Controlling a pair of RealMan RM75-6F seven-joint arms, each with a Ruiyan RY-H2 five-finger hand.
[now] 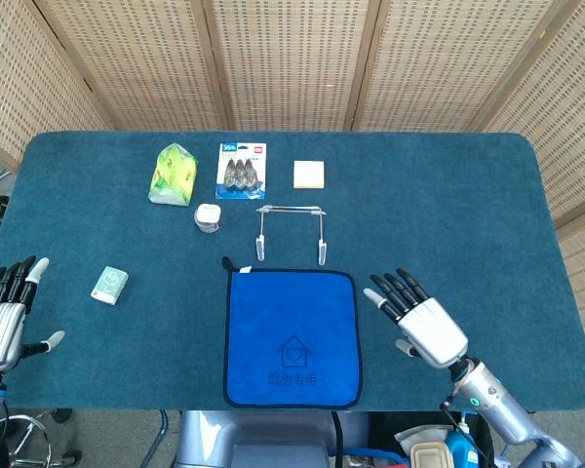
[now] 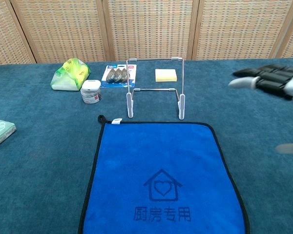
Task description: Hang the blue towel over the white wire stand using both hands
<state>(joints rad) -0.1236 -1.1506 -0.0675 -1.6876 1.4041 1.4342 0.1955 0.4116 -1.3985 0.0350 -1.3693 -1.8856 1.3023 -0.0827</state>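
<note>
The blue towel (image 1: pixel 291 336) (image 2: pixel 163 176) lies flat near the table's front edge, black-trimmed, with a house print. Just beyond its far edge stands the white wire stand (image 1: pixel 291 232) (image 2: pixel 155 87), upright and bare. My right hand (image 1: pixel 417 319) (image 2: pixel 271 83) hovers open a little right of the towel, fingers spread and pointing away, holding nothing. At the front left corner of the table my left hand (image 1: pixel 4 314) is open too, far from the towel; the chest view does not show it.
Behind the stand lie a green packet (image 1: pixel 174 174), a blister pack (image 1: pixel 242 169), a yellow sticky-note pad (image 1: pixel 310 174) and a small white jar (image 1: pixel 207 216). A small pale green box (image 1: pixel 109 285) sits at the left. Woven screens close off the back.
</note>
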